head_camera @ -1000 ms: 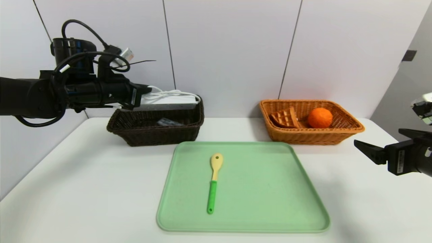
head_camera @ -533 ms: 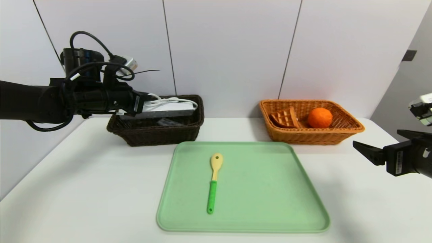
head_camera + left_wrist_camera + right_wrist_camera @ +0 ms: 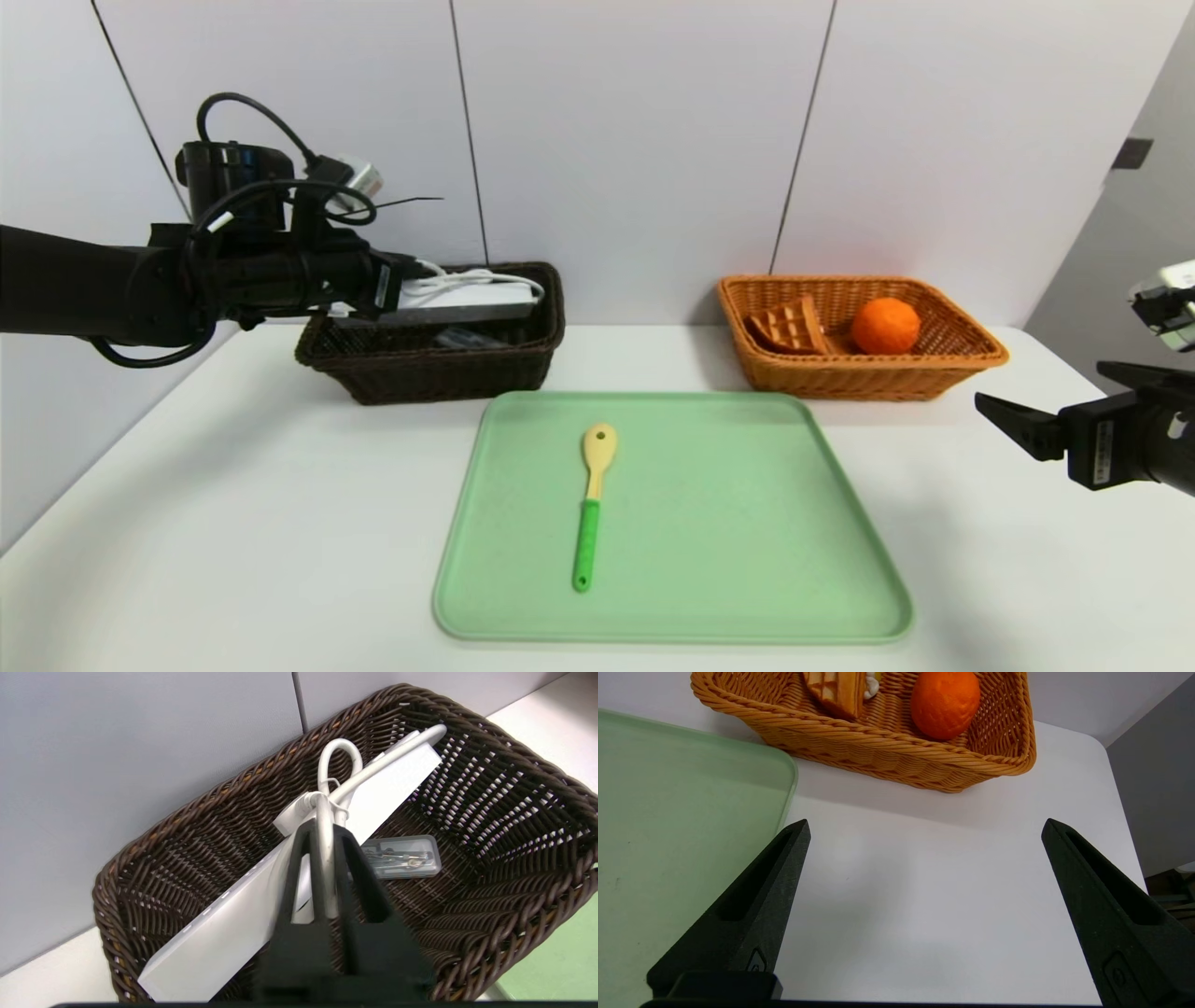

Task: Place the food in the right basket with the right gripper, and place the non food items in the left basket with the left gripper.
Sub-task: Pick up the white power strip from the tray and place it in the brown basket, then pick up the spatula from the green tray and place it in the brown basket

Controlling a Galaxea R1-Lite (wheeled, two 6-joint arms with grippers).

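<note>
Nearest you on the desk [image 3: 187, 523] sits a green tray [image 3: 747, 560], close to the front edge and centred. One thing is left on it: a spoon [image 3: 590, 509] with a green handle and pale bowl, lying left of the tray's middle, bowl toward the back. It is not food, so by my reading it is the last item for the left basket.

At the desk's right edge, your right gripper [image 3: 924, 826] hangs parked above bare desk, jaws spread wide, holding nothing.

Toward the back right corner, the tan basket [image 3: 934, 373] holds a waffle [image 3: 789, 329] and an orange [image 3: 884, 325].

Toward the back left, the dark basket [image 3: 429, 373] holds a small clear case [image 3: 404, 856] on its floor. Your left gripper [image 3: 324, 840] reaches over this basket's left end, jaws narrow and closed on the white cable [image 3: 327, 812] of a power strip [image 3: 457, 301]. The strip lies slanted inside the basket, one end propped on the rim.

The step in hand looks like the drop of the strip. Next you need to open the left jaws fully, lift clear of the cable loop so it does not snag, then go for the spoon.
</note>
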